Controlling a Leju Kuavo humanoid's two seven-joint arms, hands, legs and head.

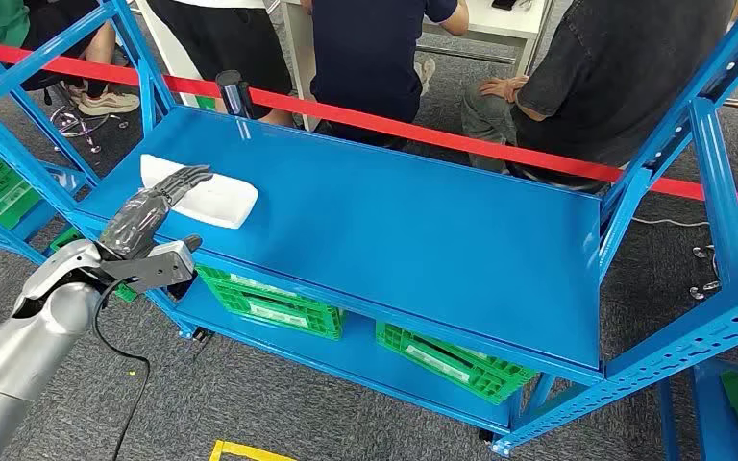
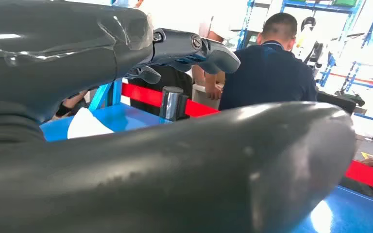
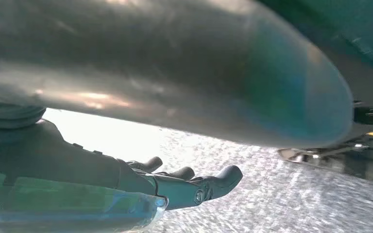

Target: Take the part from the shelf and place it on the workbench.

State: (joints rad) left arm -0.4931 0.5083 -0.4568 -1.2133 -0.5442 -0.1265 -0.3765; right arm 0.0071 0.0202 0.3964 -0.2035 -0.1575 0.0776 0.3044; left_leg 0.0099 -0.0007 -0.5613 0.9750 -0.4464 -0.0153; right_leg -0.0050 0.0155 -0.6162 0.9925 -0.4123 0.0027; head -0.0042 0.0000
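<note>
Robot's silver left arm reaching over front edge of blue metal shelf [image 1: 423, 240], dark many-fingered left hand [image 1: 149, 213] stretching out, fingers apart, fingertips lying over near end of hollow white tray-like part [image 1: 213, 200], gripping nothing. Right hand [image 3: 184, 187] hanging open over speckled grey floor [image 3: 272, 194]. Beyond: dark cylindrical part [image 1: 233, 93] standing at shelf's back edge, red barrier tape [image 1: 423, 130], people sitting behind.

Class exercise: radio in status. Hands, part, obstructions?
Left hand open, fingers over white part on blue shelf. Right hand open, empty. Dark cylinder at shelf's far edge, apart from part.
</note>
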